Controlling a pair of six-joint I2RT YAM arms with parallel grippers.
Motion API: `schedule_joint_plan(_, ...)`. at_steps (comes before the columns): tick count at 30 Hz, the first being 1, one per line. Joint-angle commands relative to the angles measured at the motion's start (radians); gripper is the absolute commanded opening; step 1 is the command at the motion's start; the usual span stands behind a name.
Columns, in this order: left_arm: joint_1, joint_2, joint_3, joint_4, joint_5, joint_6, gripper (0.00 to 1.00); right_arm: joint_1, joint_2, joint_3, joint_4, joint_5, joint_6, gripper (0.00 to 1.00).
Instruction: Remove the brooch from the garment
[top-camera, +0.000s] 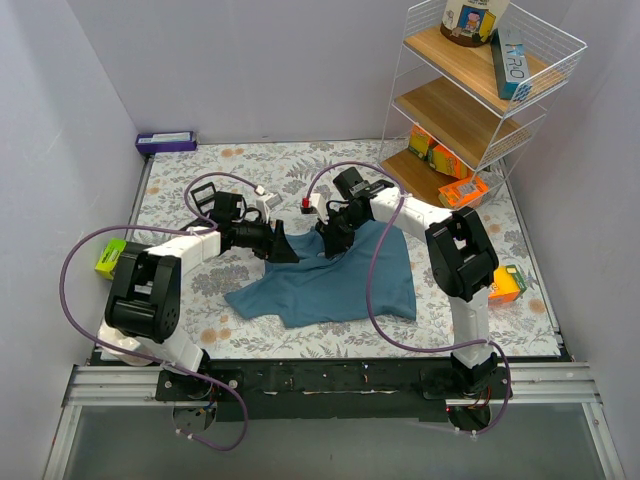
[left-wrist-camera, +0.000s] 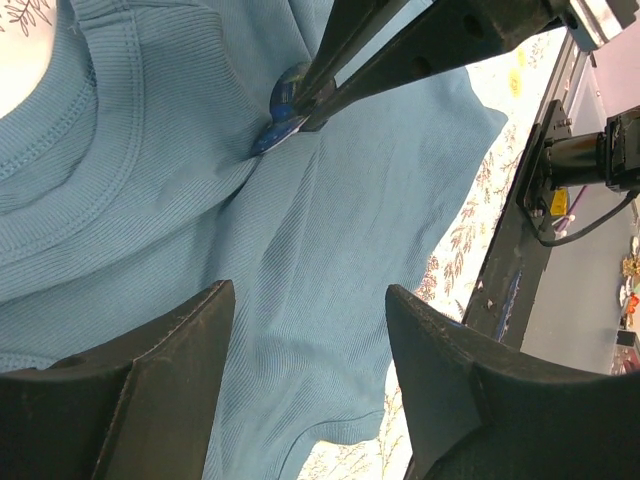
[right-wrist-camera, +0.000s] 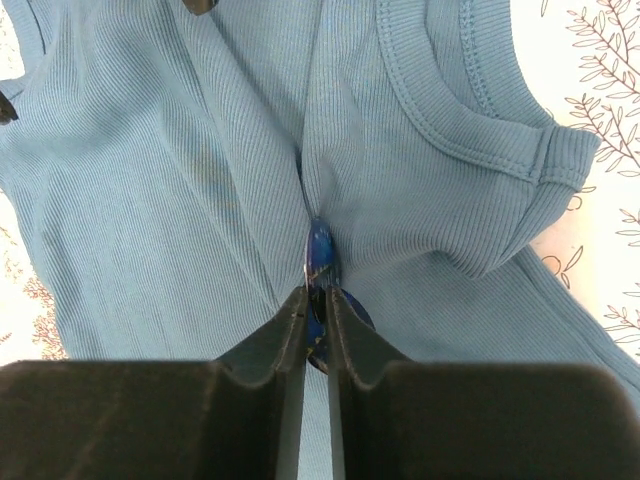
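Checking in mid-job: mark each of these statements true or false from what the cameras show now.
1. The right gripper is closed on the brooch. True.
2. The left gripper grips the garment. False: its jaws stand open over the cloth, holding nothing.
3. The brooch hangs clear of the garment. False: it sits against the cloth, which puckers toward it.
4. The garment lies on the floral table. True.

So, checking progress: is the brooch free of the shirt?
No, the shirt puckers into the brooch pinched by the right hand.
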Motion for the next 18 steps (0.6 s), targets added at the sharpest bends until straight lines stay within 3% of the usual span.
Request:
schedule_joint_plan(1, -0.016, 0.01, 0.037, 0.034, 0.035, 0.001, 0.61, -0.005, -0.03, 0.008, 0.007, -0.013, -0.008, 0.15)
schedule_joint_plan(3, -0.023, 0.015, 0.039, 0.051, 0.035, 0.014, 0.61, -0.005, -0.032, 0.016, -0.003, -0.021, -0.009, 0.06)
schedule_joint_plan(6, -0.046, 0.025, 0.031, 0.118, 0.032, 0.032, 0.61, -0.01, -0.039, 0.03, -0.02, -0.053, -0.011, 0.01)
schedule_joint_plan(13, -0.1, 0.087, 0.066, 0.207, 0.052, 0.092, 0.6, -0.011, -0.045, 0.06, -0.088, -0.079, -0.026, 0.01)
schedule_joint_plan(18, -0.131, 0.108, 0.057, 0.215, 0.044, 0.133, 0.6, -0.01, -0.018, 0.134, -0.16, 0.002, 0.007, 0.01)
